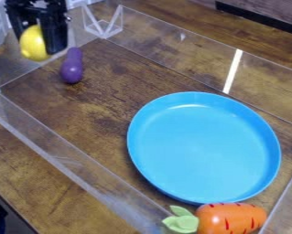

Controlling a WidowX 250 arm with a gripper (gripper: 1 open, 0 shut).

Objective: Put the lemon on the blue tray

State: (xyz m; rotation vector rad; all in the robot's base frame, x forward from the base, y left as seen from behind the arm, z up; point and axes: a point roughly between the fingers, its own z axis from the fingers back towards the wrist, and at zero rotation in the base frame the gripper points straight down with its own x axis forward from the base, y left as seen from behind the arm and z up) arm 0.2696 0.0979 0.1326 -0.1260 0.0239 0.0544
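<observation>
1. The lemon [33, 43] is a small, smooth, bright-yellow rounded toy fruit. It is held up off the table in the gripper, at the upper left of the view, partly hidden by the dark fingers around it. It is well apart from the tray.
2. The round blue plastic tray [203, 146] is bright blue and wide, with a shallow raised rim. It lies flat, right side up, on the brown wooden surface, right of centre and toward the lower part of the view.
</observation>
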